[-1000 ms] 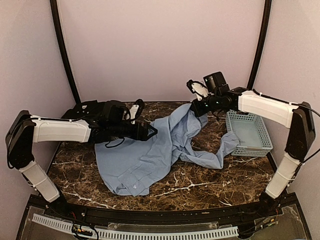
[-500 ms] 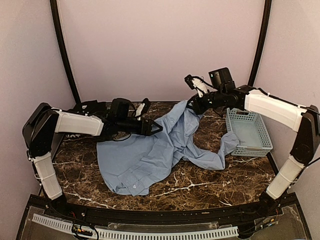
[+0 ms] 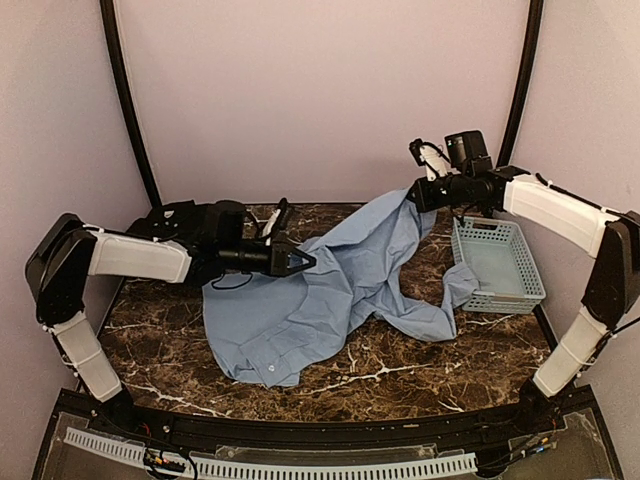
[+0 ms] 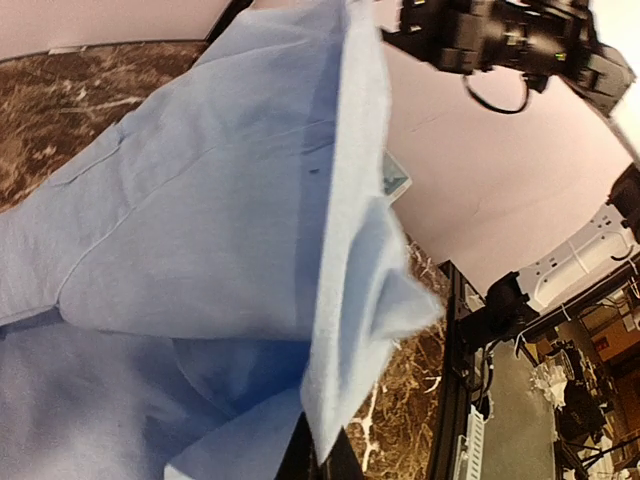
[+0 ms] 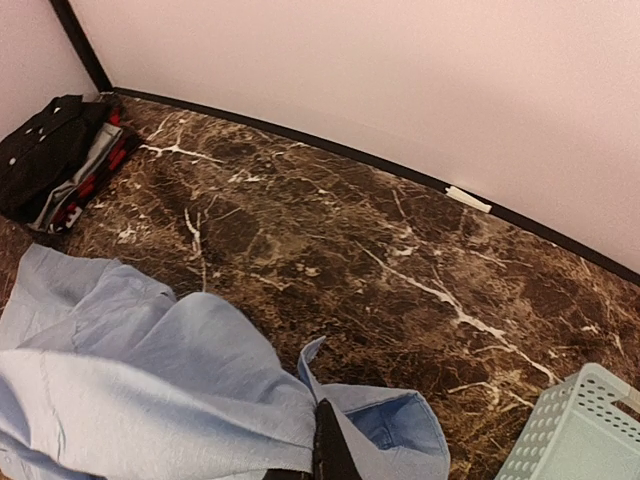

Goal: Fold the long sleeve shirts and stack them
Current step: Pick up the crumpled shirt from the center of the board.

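Observation:
The light blue long sleeve shirt (image 3: 300,325) lies crumpled across the middle of the marble table, one part pulled up toward the back right. My right gripper (image 3: 414,192) holds that raised part above the table, shut on the cloth (image 5: 150,390) at the view's bottom edge (image 5: 323,452). My left gripper (image 3: 303,262) is shut on a fold of the same shirt's edge (image 4: 340,300), the cloth pinched between its dark fingertips (image 4: 322,455). A black shirt (image 5: 50,150) lies bundled in the back left corner with red and grey cloth.
A pale blue lattice basket (image 3: 497,262) stands at the right side of the table, its corner showing in the right wrist view (image 5: 580,430). Bare marble (image 3: 400,370) lies in front of the shirt. The enclosure wall runs close behind.
My left gripper has shut on the shirt's edge. My right gripper has moved right and slightly up with the cloth, stretching the shirt between the two arms.

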Robot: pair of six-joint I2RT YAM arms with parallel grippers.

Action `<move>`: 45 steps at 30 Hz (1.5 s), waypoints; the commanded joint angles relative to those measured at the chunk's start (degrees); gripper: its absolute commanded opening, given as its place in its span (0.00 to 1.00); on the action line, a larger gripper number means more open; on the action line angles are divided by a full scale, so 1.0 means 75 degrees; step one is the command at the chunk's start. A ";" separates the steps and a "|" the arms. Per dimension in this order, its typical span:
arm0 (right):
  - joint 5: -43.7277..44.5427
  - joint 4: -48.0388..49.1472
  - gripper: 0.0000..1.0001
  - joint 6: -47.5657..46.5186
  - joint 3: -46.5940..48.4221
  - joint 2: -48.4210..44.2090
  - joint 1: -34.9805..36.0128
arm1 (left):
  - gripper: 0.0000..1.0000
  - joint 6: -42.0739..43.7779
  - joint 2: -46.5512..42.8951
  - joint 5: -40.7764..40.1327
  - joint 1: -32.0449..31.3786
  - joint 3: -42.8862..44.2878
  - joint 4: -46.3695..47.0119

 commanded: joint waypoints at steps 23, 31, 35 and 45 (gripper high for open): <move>0.1272 -0.1584 0.71 0.1734 -0.1941 -0.1784 -0.0395 | 0.12 0.1153 0.2286 -0.2934 -0.4228 0.2963 -0.2558; 0.0178 -0.0792 0.72 0.1218 -0.2910 -0.2047 0.0702 | 0.71 0.1943 0.0766 -0.3557 -0.4197 0.1594 -0.2506; -0.0389 -0.0250 0.73 0.1172 -0.3602 -0.2159 0.1323 | 0.77 0.1836 -0.0520 -0.4263 -0.3800 0.0651 -0.2849; -0.0196 0.0501 0.74 0.0933 -0.3611 -0.1480 0.3066 | 0.78 0.1015 -0.2837 -0.5498 -0.1992 -0.0615 -0.4195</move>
